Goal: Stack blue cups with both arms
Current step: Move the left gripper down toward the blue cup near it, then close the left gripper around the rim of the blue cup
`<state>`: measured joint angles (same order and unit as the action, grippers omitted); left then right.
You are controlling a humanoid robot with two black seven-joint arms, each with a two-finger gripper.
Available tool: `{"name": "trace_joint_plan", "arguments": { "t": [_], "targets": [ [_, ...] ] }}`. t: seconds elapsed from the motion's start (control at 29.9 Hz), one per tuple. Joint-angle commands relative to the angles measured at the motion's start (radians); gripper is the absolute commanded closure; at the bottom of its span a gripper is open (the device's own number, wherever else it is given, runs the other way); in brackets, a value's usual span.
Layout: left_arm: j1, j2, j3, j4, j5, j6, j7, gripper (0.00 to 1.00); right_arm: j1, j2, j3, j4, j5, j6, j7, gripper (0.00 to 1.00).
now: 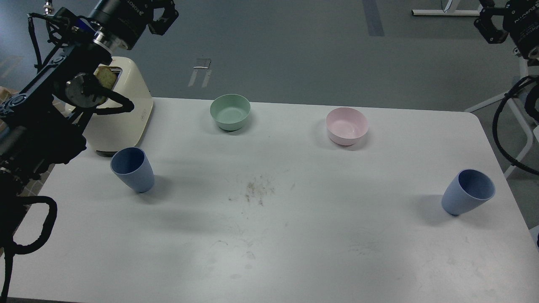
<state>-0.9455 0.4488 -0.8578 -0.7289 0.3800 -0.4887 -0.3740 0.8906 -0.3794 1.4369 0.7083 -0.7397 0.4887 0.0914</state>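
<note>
darker blue cup (132,169) upright left, paler blue cup (468,192) right

Two blue cups stand on the counter (294,235): a darker cup (132,169) at left and a paler cup (468,192) at right. Two bowls sit farther back, one green bowl (230,111) and one pink bowl (347,126). One cream toaster (122,113) holds what seems to be one slice of toast (105,78), partly hidden. Two black arms enter, left arm (63,80) and right arm (516,25).

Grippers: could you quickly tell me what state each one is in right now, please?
Left gripper: raised above the toaster, holding nothing; open or shut cannot be told.
Right gripper: raised, holding nothing; cannot be told.
</note>
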Motion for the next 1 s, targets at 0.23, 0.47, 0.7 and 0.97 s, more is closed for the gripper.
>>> {"name": "trace_joint_plan", "arguments": {
  "t": [0.23, 0.47, 0.7, 0.97],
  "targets": [
    [0.027, 0.097, 0.029, -0.069, 0.036, 0.000, -0.069, 0.03, -0.001, -0.003, 0.002, 0.000, 0.000, 0.000, 0.011, 0.00],
    [0.112, 0.333, 0.235, -0.415, 0.294, 0.152, -0.075, 0.07, -0.013, -0.019, 0.014, 0.005, 0.002, 0.000, 0.016, 0.00],
    [0.299, 0.525, 0.226, -0.690, 0.702, 0.268, -0.088, 0.08, -0.050, -0.032, 0.063, 0.013, 0.002, 0.000, 0.014, 0.00],
    [0.375, 0.671, 0.243, -0.791, 1.043, 0.275, -0.088, 0.11, -0.056, -0.047, 0.068, 0.016, 0.002, 0.000, 0.016, 0.00]
  ]
}}
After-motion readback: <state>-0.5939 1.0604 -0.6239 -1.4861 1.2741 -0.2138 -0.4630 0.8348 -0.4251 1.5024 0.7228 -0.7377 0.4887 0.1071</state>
